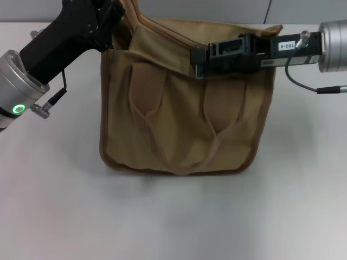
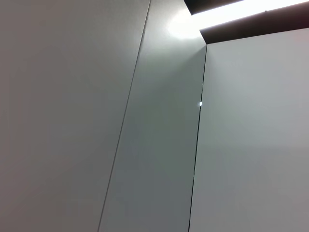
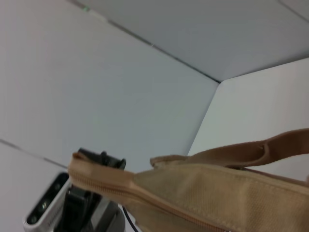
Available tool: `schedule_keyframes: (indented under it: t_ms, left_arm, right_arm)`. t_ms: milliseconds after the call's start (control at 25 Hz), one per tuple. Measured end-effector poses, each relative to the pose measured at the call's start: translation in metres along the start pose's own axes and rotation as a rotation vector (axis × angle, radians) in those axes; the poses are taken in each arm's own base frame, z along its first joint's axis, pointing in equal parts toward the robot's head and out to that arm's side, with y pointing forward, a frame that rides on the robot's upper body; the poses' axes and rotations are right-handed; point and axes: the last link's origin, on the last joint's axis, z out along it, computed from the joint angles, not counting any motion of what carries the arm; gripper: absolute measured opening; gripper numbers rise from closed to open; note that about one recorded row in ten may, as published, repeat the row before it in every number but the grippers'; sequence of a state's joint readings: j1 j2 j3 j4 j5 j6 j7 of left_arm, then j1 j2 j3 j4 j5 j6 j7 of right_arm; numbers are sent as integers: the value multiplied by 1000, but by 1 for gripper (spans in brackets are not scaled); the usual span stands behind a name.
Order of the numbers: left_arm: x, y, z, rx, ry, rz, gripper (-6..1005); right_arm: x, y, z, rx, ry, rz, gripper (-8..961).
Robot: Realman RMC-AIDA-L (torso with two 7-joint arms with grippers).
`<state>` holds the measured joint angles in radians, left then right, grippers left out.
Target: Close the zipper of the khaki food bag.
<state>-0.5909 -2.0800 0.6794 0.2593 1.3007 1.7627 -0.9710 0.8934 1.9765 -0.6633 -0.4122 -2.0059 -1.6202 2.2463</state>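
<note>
Centrally on the white table (image 1: 173, 216), in the head view, stands the khaki food bag (image 1: 181, 124); the left gripper (image 1: 111, 21) sits at its upper left corner, the right gripper (image 1: 203, 60) at its top rim, the left one gripping, the right one's grasp impossible to tell. Only walls and a bright light show in the left wrist view. Meanwhile the right wrist view shows the zipper (image 3: 145, 198) running along the bag's edge toward the left gripper; if that corner slips, the soft canvas may bunch and jam the slider.

The left gripper (image 1: 111, 21) is held high at the far left; the right gripper (image 1: 199, 64) is extended horizontally leftward.
</note>
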Motion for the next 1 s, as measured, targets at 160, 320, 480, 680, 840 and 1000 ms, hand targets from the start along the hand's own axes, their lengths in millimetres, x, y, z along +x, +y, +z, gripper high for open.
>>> schedule_keyframes:
  t_ms: [160,320,480,680,840,1000]
  left_arm:
    - [0,0,0,-3,2,0,42]
    - [0,1,0,-5,4,-1,43]
    - [0,1,0,-6,4,-1,44]
    - [0,1,-1,-5,4,-2,46]
    - [0,0,-6,14,3,-1,47]
    - [1,-4,-14,56,1,6,48]
  right_arm:
    - [-1,-2,4,11,-12,-6,475]
    - [-3,-3,5,25,-20,-6,291]
    - [-2,-5,4,24,-33,-1,129]
    - [0,-6,1,23,-36,-3,29]
    - [6,-8,-3,21,-38,-13,-1]
    - [12,-11,-14,13,-54,-18,-1]
